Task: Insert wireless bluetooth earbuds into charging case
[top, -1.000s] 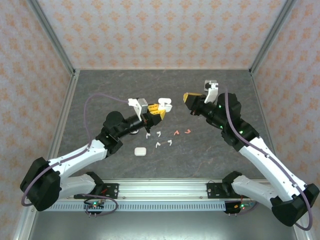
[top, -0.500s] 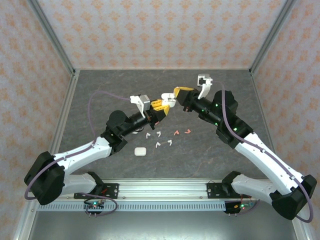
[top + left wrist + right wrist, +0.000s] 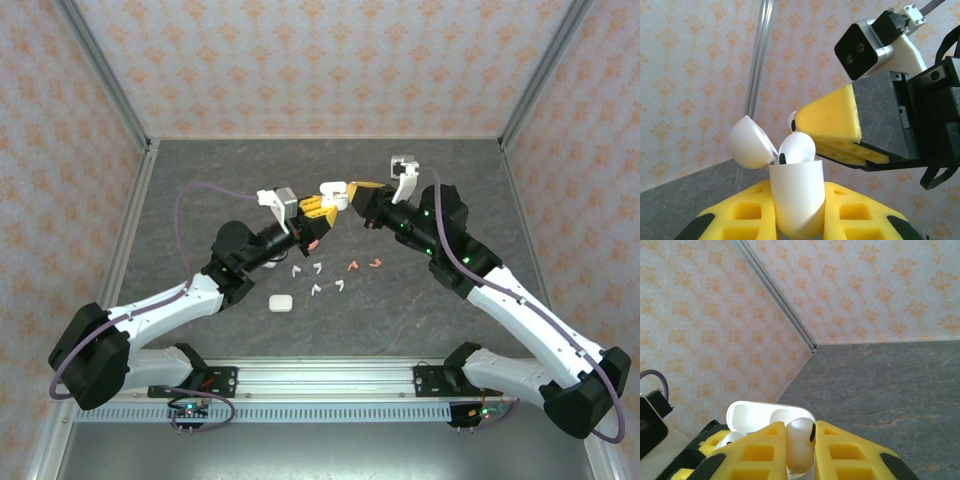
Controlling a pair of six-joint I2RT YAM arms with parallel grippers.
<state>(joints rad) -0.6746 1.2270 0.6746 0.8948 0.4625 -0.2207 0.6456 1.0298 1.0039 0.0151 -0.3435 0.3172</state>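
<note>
Swung leftward since a second ago, the right gripper (image 3: 352,191) now meets the left gripper (image 3: 321,204) in midair. The left gripper's yellow fingers (image 3: 747,215) clamp the open charging case (image 3: 795,200), which stands upright with its lid (image 3: 749,144) tipped back. One white earbud (image 3: 796,147) sits in the case's mouth. The right gripper pinches a second earbud (image 3: 800,440) just above the case, next to the first. Down on the table (image 3: 200,190), on the near side of the case, lie loose earbuds (image 3: 318,268), some white and two coral-red, and nearer still a closed case (image 3: 280,301).
</note>
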